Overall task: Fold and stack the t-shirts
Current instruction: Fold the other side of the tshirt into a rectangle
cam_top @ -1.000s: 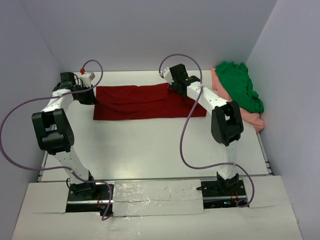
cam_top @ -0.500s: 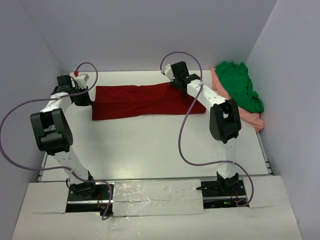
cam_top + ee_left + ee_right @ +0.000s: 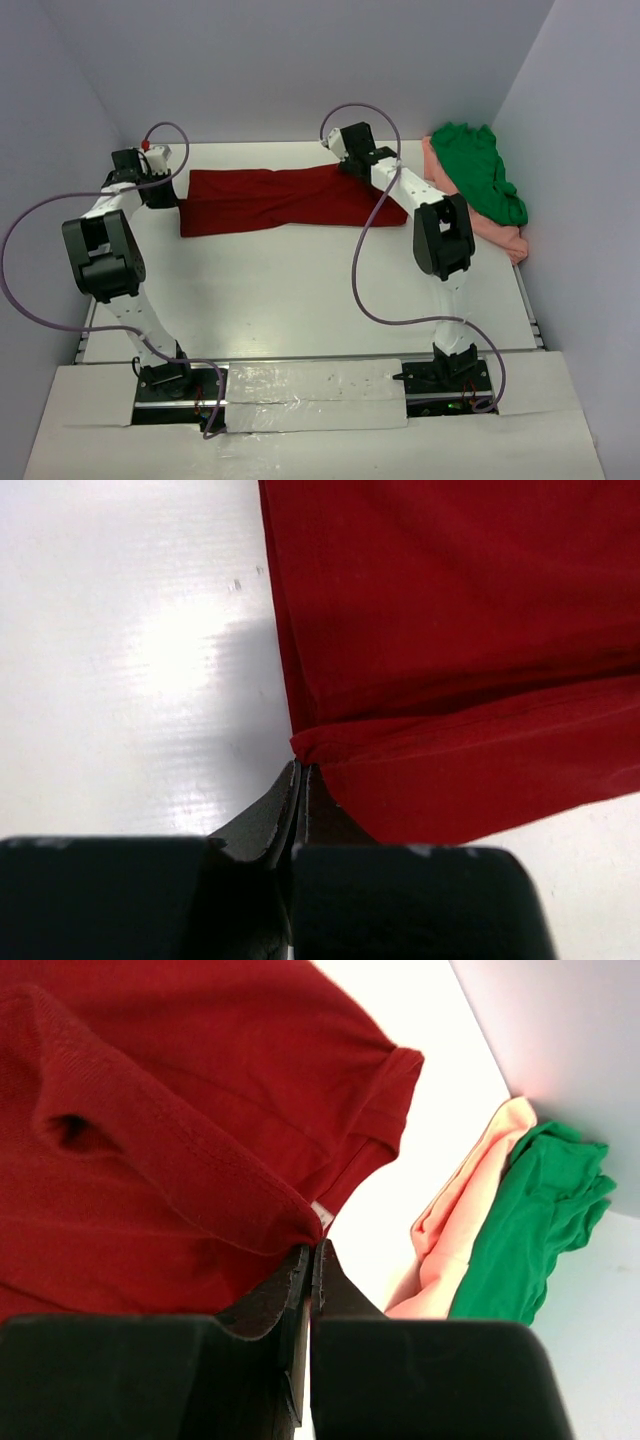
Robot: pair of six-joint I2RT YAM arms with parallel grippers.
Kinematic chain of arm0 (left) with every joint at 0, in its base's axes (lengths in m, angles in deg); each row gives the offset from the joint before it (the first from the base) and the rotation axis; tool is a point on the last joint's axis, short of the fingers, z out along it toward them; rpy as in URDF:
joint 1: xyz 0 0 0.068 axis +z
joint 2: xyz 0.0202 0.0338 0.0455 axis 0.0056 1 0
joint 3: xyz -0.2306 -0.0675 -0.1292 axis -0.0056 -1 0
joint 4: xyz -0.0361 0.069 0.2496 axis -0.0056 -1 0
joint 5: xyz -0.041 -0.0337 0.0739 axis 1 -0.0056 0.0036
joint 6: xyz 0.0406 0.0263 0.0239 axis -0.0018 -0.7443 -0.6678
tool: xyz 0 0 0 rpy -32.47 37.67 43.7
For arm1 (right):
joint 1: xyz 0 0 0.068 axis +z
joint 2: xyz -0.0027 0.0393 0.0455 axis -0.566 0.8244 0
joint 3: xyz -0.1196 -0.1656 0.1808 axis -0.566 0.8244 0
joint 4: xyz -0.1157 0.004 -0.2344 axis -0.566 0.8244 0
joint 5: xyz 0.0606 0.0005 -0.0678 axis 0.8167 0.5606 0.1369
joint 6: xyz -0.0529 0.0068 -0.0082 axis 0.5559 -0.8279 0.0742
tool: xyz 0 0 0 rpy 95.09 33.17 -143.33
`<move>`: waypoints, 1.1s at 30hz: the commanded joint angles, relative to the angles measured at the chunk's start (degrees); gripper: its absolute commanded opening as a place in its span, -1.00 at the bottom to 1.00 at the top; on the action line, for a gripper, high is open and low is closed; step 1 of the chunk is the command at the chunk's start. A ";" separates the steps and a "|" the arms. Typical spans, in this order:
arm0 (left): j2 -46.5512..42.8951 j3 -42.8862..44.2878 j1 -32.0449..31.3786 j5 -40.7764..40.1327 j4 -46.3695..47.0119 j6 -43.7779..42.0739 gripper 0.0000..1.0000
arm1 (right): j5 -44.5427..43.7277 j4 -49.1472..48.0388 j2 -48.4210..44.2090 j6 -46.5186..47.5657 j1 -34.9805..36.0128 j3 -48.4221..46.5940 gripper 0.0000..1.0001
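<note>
Top external view: the dark red t-shirt [image 3: 290, 200] lies as a long flat band across the far part of the table [image 3: 300, 290], running left to right. The left end effector [image 3: 166, 192] is at the band's left end. The right end effector [image 3: 352, 166] is at the band's far edge, toward its right end.

Left wrist view: the left end effector [image 3: 300, 770] is clenched, its tips pressed together on a pinch of red cloth at the shirt's left edge. Above the tips the edge runs straight up the frame. A hemmed layer crosses the frame just right of the tips. Bare white table lies to the left.

Right wrist view: the right end effector [image 3: 312, 1248] is clenched on the dark red t-shirt, gripping it at the tip of a loose fold. A small pale neck label [image 3: 322, 1217] shows just above the tips. One hemmed sleeve [image 3: 385, 1090] lies flat at upper right.

The green t-shirt [image 3: 480, 170] sits bunched on top of the salmon pink t-shirt [image 3: 500, 235] in the far right corner of the table, against the right wall [image 3: 590, 200]. In the right wrist view a strip of bare table separates this pile from the red sleeve.
</note>
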 commanded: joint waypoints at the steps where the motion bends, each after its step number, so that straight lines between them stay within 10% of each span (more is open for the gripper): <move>1: 1.00 3.84 -0.31 -0.08 2.56 0.19 -0.99 | -1.10 -2.24 1.45 0.61 -0.68 -4.41 -1.00; 10: 3.10 4.72 -2.86 -0.34 5.38 -0.25 -0.95 | -1.71 -4.08 5.85 1.75 -0.68 -8.54 -1.00; 14: 4.16 5.16 -4.26 -2.45 7.21 -0.17 0.07 | -3.11 -5.31 8.75 1.93 -0.77 -11.18 -0.71; 17: 4.07 4.29 -5.23 -4.65 9.15 0.62 0.32 | -4.35 -8.46 9.37 2.11 -0.68 -9.88 -0.15; 26: -11.02 -9.94 -6.11 -17.13 22.96 5.63 0.39 | -4.46 -12.97 0.34 -3.69 -0.25 -1.00 0.00; 33: -17.37 -8.99 -6.03 -9.76 4.08 3.18 0.39 | 0.04 3.19 -6.10 -13.70 1.07 0.86 -0.03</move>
